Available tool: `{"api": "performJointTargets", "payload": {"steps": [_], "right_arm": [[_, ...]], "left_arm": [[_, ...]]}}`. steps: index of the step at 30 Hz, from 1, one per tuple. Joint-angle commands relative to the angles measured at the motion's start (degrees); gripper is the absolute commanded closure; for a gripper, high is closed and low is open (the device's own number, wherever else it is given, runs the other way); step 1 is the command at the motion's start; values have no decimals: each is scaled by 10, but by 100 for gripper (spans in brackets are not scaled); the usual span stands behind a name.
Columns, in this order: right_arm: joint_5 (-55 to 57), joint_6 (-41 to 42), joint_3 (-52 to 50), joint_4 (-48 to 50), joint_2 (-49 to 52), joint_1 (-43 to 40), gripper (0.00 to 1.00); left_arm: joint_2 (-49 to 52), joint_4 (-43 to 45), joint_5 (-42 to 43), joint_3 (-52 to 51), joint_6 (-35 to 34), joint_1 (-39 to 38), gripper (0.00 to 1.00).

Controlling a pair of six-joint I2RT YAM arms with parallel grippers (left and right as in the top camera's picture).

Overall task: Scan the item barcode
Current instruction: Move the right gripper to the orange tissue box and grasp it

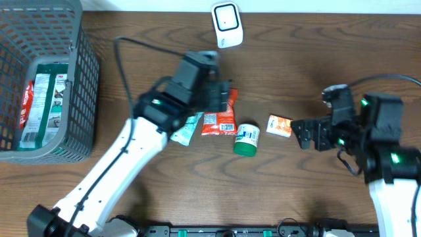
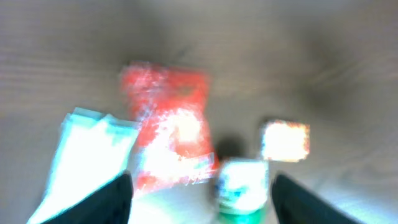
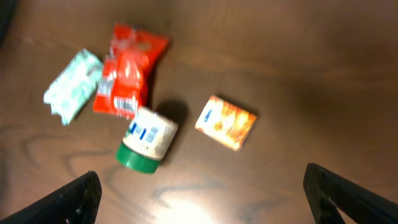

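- A grey plastic lattice basket (image 1: 85,79) stands well to the left of the left gripper (image 1: 227,99), at the table's far left corner. Its tall walls are upright and its top is open.
- A green-and-white flat packet (image 1: 46,99) lies on the basket's floor.
- A red packet (image 1: 27,99) sits just beside it, on the side farther from the left gripper, partly hidden by the basket wall.
- A dark brown wood-grain table (image 1: 296,59) spreads beneath both the left gripper and the right gripper (image 1: 299,133).
- A pale strip of wall (image 1: 329,5) runs beyond the table's far edge, well past both grippers.
- A black rail with green marks (image 1: 230,230) lies along the near edge, behind both grippers.
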Motion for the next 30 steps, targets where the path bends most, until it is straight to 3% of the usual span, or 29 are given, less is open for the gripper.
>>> {"api": "performJointTargets", "payload": {"steps": [1, 2, 3, 4, 8, 11, 12, 13, 14, 15, 30], "right_arm": [[-44, 21, 0, -12, 54, -1, 37], [-41, 28, 0, -19, 78, -1, 82], [-37, 44, -1, -25, 96, -1, 99], [-35, 63, -1, -33, 115, -1, 99], [-22, 81, -3, -39, 201, 14, 99], [-2, 84, -3, -24, 256, 33, 99], [10, 96, -3, -9, 289, 47, 99], [13, 99, -3, 2, 306, 54, 99], [15, 101, -3, 14, 320, 60, 99], [15, 101, -3, 37, 346, 71, 99], [45, 101, -3, 153, 440, 104, 99]], "left_arm": [[-6, -66, -12, -3, 8, 49, 40], [-4, -85, -12, -3, 8, 62, 44], [-3, -97, -12, -3, 8, 72, 47], [-1, -107, -12, -3, 8, 83, 49], [3, -118, -58, -5, 8, 113, 86], [4, -118, -85, -5, 8, 126, 88], [5, -118, -85, -5, 8, 132, 59], [5, -118, -85, -5, 8, 133, 40], [5, -118, -85, -5, 8, 133, 27], [5, -118, -85, -5, 8, 132, 21], [5, -118, -85, -5, 8, 133, 19]]}}
